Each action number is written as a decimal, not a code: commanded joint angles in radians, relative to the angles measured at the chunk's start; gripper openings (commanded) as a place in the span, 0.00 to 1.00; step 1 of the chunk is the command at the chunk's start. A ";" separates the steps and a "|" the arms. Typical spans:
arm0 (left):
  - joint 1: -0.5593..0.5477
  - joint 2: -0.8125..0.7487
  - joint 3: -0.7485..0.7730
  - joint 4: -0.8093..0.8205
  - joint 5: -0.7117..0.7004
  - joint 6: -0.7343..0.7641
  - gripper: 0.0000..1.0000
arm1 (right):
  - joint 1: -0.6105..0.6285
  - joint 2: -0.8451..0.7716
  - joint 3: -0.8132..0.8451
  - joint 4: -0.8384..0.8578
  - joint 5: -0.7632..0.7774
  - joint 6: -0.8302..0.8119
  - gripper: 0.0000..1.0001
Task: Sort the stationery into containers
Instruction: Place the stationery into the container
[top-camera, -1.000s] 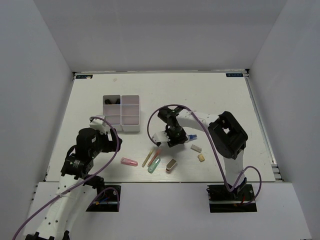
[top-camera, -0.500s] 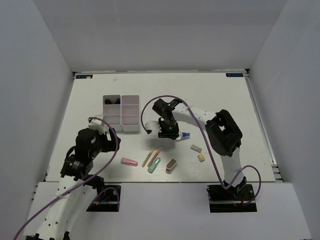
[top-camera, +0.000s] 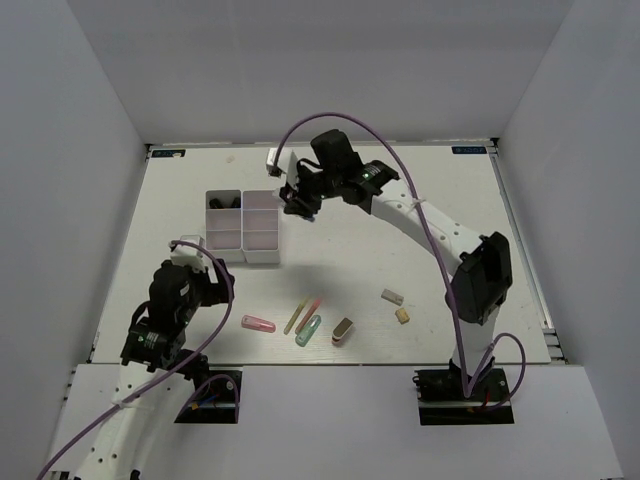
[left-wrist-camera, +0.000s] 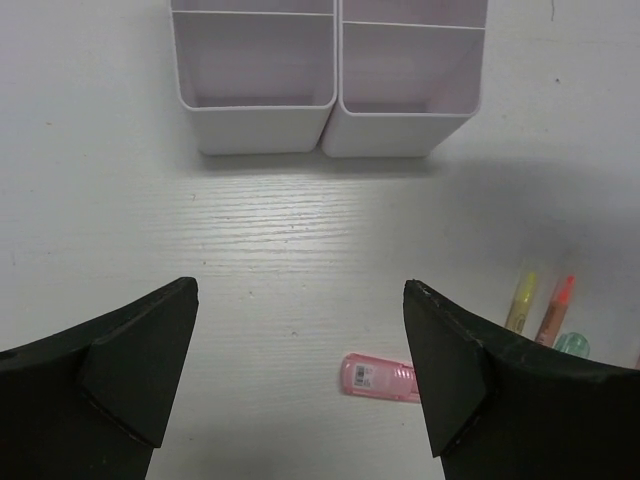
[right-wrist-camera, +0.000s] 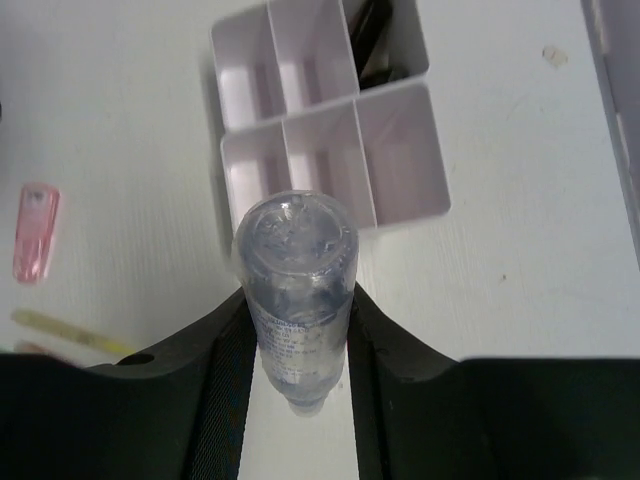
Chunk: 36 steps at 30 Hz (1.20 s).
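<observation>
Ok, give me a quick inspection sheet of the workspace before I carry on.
Surface: white table, nothing spilled seen.
Job's things: clear bottle held off the table near the organizer box, dark items in one far compartment; pink capsule, pens, teal tube, small blocks loose on the table.
Clutter: nothing seen.
Claws: right claw shut on the clear bottle; left claw open, empty.
Cables: purple cables loop over both arms.
Surroundings: plain white walls.
</observation>
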 joint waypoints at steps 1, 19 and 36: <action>0.001 -0.021 -0.021 0.030 -0.059 0.010 0.94 | -0.019 0.075 0.086 0.204 -0.102 0.171 0.00; 0.000 -0.062 -0.029 0.036 -0.081 0.021 0.97 | -0.088 0.401 0.190 0.930 -0.258 0.610 0.00; 0.000 -0.067 -0.026 0.035 -0.052 0.024 0.97 | -0.088 0.487 0.175 0.958 -0.252 0.558 0.00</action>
